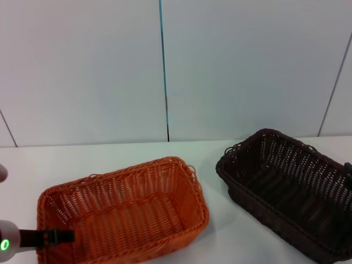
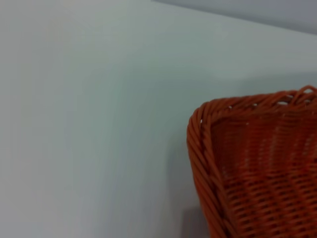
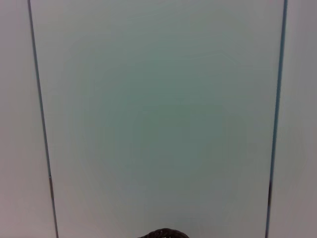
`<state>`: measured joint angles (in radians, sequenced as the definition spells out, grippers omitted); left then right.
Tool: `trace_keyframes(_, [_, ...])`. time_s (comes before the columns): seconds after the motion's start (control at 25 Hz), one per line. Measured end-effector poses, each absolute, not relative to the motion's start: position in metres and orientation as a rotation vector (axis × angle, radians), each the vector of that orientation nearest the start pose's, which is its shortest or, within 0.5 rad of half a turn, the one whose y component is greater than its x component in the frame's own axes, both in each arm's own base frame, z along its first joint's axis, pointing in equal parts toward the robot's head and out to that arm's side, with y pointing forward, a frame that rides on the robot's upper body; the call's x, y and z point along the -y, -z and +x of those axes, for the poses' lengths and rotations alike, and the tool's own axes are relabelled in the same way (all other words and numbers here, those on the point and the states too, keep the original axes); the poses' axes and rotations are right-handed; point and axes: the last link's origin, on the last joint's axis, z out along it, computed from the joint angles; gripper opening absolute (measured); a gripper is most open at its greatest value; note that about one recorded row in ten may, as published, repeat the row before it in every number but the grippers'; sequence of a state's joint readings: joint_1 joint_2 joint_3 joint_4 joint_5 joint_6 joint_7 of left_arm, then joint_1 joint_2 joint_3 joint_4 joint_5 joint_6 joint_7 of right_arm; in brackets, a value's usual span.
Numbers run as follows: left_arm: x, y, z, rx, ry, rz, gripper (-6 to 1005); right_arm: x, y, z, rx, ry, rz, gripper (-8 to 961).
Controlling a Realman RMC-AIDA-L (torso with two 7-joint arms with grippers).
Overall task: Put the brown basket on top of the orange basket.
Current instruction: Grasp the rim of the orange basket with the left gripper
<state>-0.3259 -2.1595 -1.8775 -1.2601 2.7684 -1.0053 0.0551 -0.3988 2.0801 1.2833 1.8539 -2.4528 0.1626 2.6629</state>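
Brown basket (image 1: 291,195) sits on the white table (image 1: 110,157), to the right of the orange basket (image 1: 124,212) and apart from it, with a strip of bare table between them. Both baskets stand upright, open side up, each turned at a slant. Behind the orange basket rises a pale panelled wall (image 1: 82,71). The left gripper (image 1: 47,237) is at the orange basket's near left corner, by the rim; whether its fingers are open or closed cannot be told. The right gripper is out of sight; its wrist view shows only the wall and a sliver of dark wicker rim.
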Motion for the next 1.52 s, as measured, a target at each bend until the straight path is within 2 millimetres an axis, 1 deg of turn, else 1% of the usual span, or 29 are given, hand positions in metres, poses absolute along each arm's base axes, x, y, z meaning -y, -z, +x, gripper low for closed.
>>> trace_keyframes(0.16, [-0.358, -0.009, -0.296, 1.564, -0.026, -1.735, 884, -0.261, -0.058, 0.217, -2.641, -2.094, 1.171, 732])
trace_keyframes(0.36, [-0.361, -0.008, -0.294, 1.556, -0.016, -1.738, 826, -0.261, -0.058, 0.219, -2.634, -2.094, 1.175, 732])
trace_keyframes(0.48, [-0.363, -0.008, -0.293, 1.558, -0.015, -1.739, 605, -0.261, -0.058, 0.220, -2.633, -2.093, 1.175, 732])
trace_keyframes(0.88, [-0.362, -0.010, -0.301, 1.563, -0.058, -1.750, 534, -0.265, -0.058, 0.217, -2.647, -2.095, 1.161, 732])
trace_keyframes(1.12, [-0.365, -0.016, -0.302, 1.547, -0.063, -1.747, 366, -0.266, -0.058, 0.216, -2.651, -2.093, 1.156, 733])
trace_keyframes(1.32, [-0.371, -0.017, -0.299, 1.515, -0.098, -1.802, 248, -0.267, -0.058, 0.216, -2.653, -2.093, 1.151, 733])
trace_keyframes(1.52, [-0.380, -0.023, -0.299, 1.534, -0.090, -1.808, 201, -0.269, -0.057, 0.215, -2.659, -2.094, 1.142, 733])
